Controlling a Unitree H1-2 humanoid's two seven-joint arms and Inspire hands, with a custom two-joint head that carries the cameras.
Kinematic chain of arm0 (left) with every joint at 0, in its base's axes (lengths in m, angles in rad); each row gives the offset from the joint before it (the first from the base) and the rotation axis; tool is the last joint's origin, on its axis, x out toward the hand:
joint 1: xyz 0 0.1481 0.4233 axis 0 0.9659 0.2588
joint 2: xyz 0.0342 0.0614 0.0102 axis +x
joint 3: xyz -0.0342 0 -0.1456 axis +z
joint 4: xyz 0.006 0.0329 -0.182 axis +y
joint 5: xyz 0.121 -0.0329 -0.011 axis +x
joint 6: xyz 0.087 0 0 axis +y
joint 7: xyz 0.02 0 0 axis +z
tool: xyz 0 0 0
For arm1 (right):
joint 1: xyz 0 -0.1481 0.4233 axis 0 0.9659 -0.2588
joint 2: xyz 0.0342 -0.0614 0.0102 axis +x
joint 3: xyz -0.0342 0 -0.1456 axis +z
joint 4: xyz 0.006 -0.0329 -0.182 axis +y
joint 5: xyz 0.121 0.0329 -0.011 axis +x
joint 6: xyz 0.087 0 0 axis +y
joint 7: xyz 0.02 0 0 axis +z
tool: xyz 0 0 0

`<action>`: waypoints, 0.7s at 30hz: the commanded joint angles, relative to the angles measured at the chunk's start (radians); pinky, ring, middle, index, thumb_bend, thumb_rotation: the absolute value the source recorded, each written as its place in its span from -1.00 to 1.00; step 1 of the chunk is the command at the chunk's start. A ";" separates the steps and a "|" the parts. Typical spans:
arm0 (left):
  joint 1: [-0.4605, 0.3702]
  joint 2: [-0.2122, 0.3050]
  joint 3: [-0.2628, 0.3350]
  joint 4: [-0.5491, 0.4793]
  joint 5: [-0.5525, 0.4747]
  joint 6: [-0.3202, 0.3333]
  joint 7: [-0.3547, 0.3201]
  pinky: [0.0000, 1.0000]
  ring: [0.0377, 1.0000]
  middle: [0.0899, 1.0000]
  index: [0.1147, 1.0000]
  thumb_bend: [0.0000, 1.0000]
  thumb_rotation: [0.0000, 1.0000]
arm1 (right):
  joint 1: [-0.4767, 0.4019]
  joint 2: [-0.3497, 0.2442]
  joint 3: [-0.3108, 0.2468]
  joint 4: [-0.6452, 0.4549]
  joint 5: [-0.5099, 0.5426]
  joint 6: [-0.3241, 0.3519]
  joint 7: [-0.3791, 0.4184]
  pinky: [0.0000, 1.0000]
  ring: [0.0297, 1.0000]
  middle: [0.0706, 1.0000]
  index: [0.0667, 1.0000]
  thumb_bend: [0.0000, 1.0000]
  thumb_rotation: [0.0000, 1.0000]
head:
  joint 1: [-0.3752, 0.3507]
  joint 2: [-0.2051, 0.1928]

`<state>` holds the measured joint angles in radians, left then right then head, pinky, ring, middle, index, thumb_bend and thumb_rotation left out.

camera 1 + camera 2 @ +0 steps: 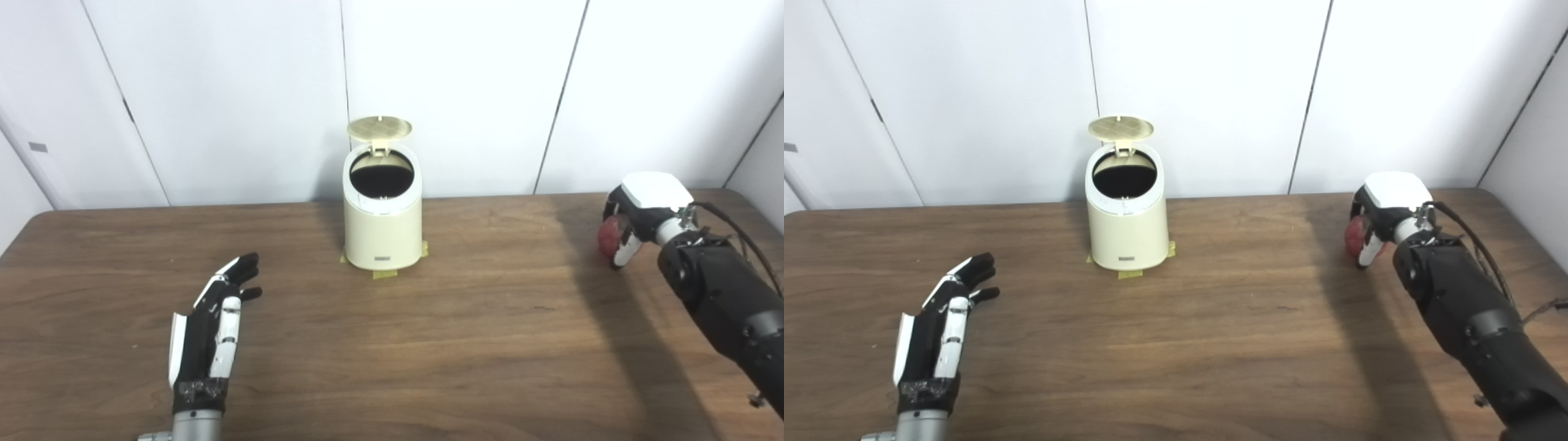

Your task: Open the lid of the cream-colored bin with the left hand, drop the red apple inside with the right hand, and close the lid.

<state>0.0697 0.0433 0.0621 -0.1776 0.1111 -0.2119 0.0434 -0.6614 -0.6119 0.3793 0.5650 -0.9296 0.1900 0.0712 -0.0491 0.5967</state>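
Right hand (pixel 634 217) has its fingers wrapped round the red apple (pixel 610 237), far right of the counter (pixel 478 343) near the back edge. Left hand (pixel 211 321) is empty, fingers partly bent and close together, front left. Bin (pixel 383 211) stands upright mid-counter, lid (pixel 379 128) flipped up, lots of bare counter either side.

You're looking at the bin (pixel 383 211) sitting centre frame on the table (pixel 429 343), lid (pixel 379 128) standing up behind it, left hand (pixel 211 324) lower left, right hand (pixel 637 211) holding the apple (pixel 609 237) far right.
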 commanded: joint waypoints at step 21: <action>-0.005 -0.014 -0.009 0.016 0.007 -0.032 0.014 0.47 0.67 0.65 0.55 -0.72 0.58 | 0.029 0.022 -0.093 -0.789 0.025 -0.110 0.158 -0.07 -0.06 -0.03 -0.15 0.05 -1.00 | 0.000 -0.030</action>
<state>0.0662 0.0391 0.0571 -0.1498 0.1180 -0.2119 0.0457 -0.5889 -0.5961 0.3090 -0.1783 -0.8915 0.0687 0.2184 -0.0491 0.5661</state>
